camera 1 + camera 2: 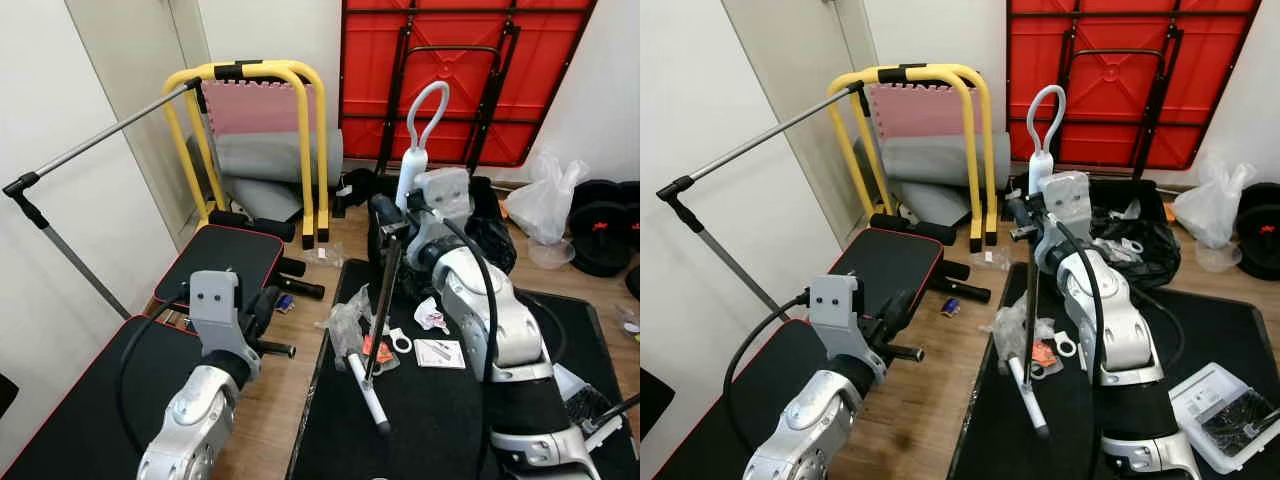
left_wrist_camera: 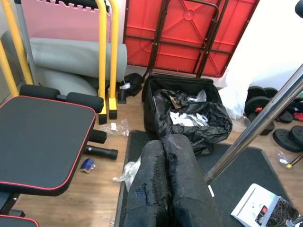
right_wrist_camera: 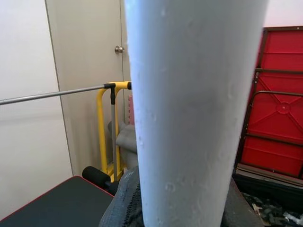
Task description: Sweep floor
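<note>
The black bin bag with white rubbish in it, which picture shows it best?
The left wrist view: the open black bin bag sits unobstructed, its white contents visible. In both eye views the right arm covers part of it. The right wrist view catches just a corner of it.

The right gripper (image 1: 1025,222) is masked by its own wrist housing, so how its fingers sit on the broom handle (image 1: 1031,300) cannot be read. In the right wrist view the white handle (image 3: 189,109) runs off the top and bottom edges and hides the fingertips. The broom's lower end (image 1: 381,418) shows only a pale tip; no bristles can be made out. Print on the paper leaflet (image 1: 439,353) is too small to read. The white box (image 1: 1225,402) on the black mat (image 1: 1200,330) is cut by the right edge.
</note>
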Controlling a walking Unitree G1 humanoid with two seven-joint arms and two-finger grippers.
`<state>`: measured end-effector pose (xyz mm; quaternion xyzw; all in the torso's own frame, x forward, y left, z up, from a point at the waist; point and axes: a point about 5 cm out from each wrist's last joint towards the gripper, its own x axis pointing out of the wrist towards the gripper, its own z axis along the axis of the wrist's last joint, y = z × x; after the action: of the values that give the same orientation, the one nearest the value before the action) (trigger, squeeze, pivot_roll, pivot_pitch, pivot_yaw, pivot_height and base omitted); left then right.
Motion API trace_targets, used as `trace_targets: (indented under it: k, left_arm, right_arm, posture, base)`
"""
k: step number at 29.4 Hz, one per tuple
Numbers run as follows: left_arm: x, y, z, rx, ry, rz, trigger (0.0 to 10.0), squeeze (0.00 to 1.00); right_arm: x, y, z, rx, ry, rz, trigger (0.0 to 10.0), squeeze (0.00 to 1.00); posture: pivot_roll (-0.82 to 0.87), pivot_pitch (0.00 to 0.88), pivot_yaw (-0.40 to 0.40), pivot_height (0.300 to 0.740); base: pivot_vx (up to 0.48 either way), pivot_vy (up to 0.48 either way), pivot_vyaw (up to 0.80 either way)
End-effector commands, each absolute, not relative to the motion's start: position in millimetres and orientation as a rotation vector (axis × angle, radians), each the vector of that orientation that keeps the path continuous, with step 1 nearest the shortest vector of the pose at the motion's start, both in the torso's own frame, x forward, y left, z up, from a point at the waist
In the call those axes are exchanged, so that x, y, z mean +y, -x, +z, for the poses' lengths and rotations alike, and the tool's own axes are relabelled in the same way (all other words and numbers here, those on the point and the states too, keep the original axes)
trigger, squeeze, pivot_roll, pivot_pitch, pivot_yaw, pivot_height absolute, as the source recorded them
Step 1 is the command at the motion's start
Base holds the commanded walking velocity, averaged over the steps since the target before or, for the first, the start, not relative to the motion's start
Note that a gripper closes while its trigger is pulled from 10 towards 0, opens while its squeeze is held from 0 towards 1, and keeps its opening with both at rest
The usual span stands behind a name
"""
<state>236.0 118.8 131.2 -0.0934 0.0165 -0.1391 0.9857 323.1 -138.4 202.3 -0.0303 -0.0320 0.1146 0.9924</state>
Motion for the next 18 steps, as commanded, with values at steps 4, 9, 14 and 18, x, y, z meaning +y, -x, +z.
trace_targets:
  k: [4, 9, 14, 18]
  left_arm:
    - [121.8, -239.2, 125.8, 0.071, 0.155, -0.237, 10.0, 0.0]
    - [126.0, -240.2, 128.5, 0.039, 0.184, -0.21, 10.0, 0.0]
    - [124.2, -241.8, 128.1, 0.04, 0.169, -0.232, 10.0, 0.0]
    - [121.8, -242.8, 128.8, 0.037, 0.161, -0.244, 10.0, 0.0]
  right_arm:
    - [-133.9, -325.3, 208.8, -0.092, 0.027, 0.243, 10.0, 0.0]
    - [-133.3, -327.2, 207.6, -0.091, 0.033, 0.242, 10.0, 0.0]
    - [-129.6, -329.0, 205.5, -0.066, 0.039, 0.257, 10.0, 0.0]
    - [-128.1, -329.0, 207.5, -0.084, 0.032, 0.268, 10.0, 0.0]
  posture:
    - [-0.23, 0.0, 0.002, 0.74]
    - [-0.23, 0.0, 0.001, 0.74]
    - [-0.23, 0.0, 0.006, 0.74]
    - [-0.23, 0.0, 0.006, 0.74]
  base:
    - [0.0, 0.0, 0.0]
    - [0.252, 0.0, -0.64]
    - [0.28, 0.0, -0.32]
    - [0.266, 0.0, -0.4]
